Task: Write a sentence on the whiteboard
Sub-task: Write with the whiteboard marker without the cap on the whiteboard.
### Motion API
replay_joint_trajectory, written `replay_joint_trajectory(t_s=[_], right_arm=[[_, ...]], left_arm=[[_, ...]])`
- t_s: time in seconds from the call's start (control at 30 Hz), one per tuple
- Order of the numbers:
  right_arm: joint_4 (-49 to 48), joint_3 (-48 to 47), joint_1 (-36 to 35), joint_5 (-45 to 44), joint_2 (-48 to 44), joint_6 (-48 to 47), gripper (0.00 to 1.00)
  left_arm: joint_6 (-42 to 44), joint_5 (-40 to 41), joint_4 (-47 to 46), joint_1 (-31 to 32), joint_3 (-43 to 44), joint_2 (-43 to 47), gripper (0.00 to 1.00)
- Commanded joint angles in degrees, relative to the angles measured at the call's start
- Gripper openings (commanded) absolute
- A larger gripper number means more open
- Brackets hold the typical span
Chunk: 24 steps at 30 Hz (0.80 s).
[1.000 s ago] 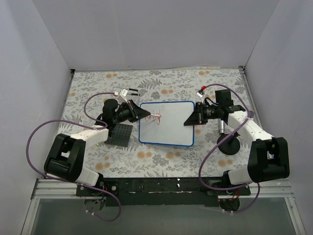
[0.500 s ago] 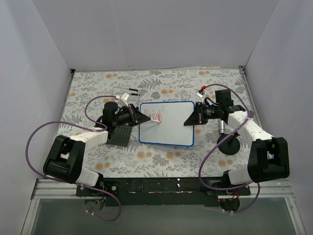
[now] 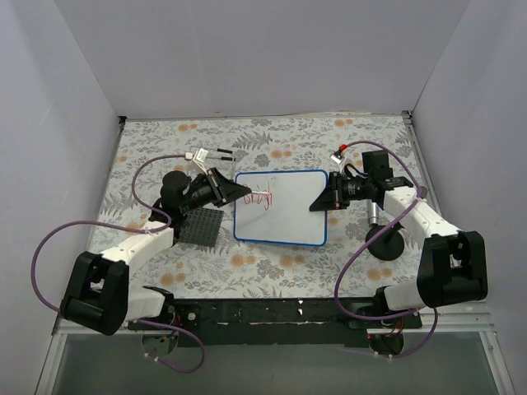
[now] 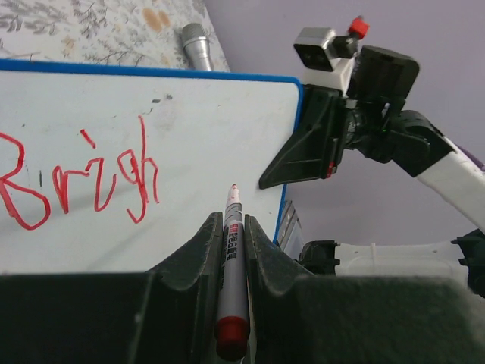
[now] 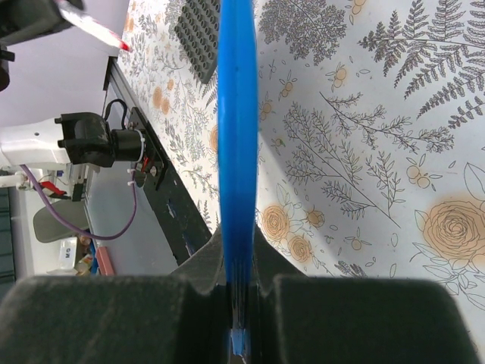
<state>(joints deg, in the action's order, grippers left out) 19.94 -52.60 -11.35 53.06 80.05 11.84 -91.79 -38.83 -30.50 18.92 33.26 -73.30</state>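
The red lettering (image 4: 76, 178) on the whiteboard (image 3: 280, 208) reads "Brigh" in the left wrist view; it is handwritten in one line, with a small dash above the "i". In the top view the same letters sit near the board's 10 o'clock corner and are too small to read. The whiteboard is held at a tilt above the middle of the floral tablecloth (image 3: 272, 263), between the two arms, with its long axis running from 9 to 3 o'clock. The left gripper (image 4: 231, 221) is closed on a red marker (image 4: 233, 265). The marker carries small print that I cannot read. In the top view the marker's long axis runs from 9 to 3 o'clock and its tip points to 3 o'clock, just beside the last letter; I cannot tell if the tip touches the board. The right gripper (image 5: 236, 243) is clamped on the board's blue rim (image 5: 236, 114), at the middle of its 3 o'clock side. A dark studded plate (image 3: 202, 224) lies just at 9 o'clock of the board.
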Motion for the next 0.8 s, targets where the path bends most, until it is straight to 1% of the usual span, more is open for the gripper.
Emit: replay_joint_trajectory(t_s=[0.0,0.2,0.27,0.53,0.67,0.77], right_arm=[[-2.10,0.22,-0.16,0.38,-2.18,-1.64,0.01],[-2.10,0.48,-0.16,0.29,-2.53,-1.73,0.01],[-2.19,0.48,-0.07,0.29,-2.53,-1.82,0.01],[-2.54,1.36,-0.07,0.12,-3.41,-1.90,0.01],[-2.54,1.27,-0.07,0.29,-3.06,-1.99,0.01],[-2.54,1.18,-0.07,0.38,-2.97,-1.99,0.01]], left_arm=[[-0.15,0.42,-0.61,-1.77,-0.55,5.17,0.00],[-0.67,1.56,-0.88,-3.71,-5.21,10.19,0.00],[-0.50,2.61,0.35,-3.80,-6.18,11.94,0.00],[1.35,6.83,6.85,-4.33,-9.61,23.71,0.00],[0.39,7.63,7.39,-4.59,-11.63,26.45,0.00],[-0.67,7.71,5.81,-4.59,-13.04,26.72,0.00]])
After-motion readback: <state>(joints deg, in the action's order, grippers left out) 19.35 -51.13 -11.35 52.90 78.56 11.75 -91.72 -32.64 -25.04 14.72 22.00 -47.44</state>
